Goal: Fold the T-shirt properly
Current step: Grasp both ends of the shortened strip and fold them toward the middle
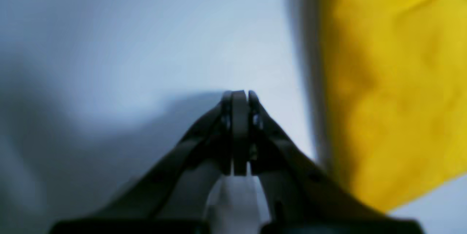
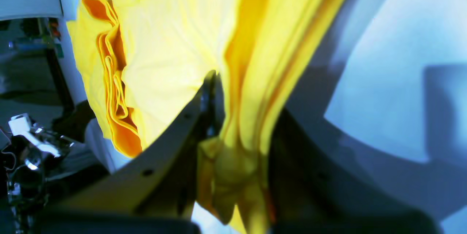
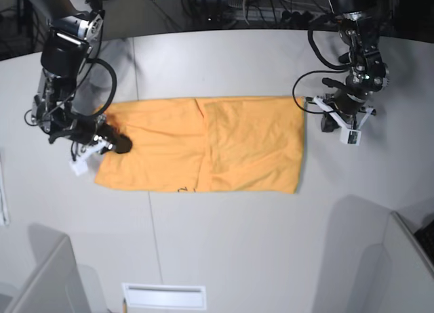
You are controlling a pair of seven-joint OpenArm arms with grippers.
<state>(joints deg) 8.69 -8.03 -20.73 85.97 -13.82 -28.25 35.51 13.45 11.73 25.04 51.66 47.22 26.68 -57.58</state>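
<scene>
At the left of the base view, the right claw (image 3: 121,145) sits at the short end of the T-shirt (image 3: 203,143), low against the counter (image 3: 224,238). Its wrist view shows the jaws pinched together on a bunched wad of yellow fabric, several stacked layers fanning out beside them. Gripping at this end edge, it looks placed to lift that end and carry it across toward the other, which would halve the long strip.

The T-shirt itself lies flat across the middle of the counter as a long rectangle, sleeves apparently already turned in, with a fold line running down near its centre. That shape suggests the lengthwise folds are done and a crosswise fold is the step in hand.

At the right of the base view, the left claw (image 1: 239,97) is just beside the shirt's other short end, apart from it. Its jaws are fully closed and hold nothing. It is on the move, still clear of the fabric.
</scene>
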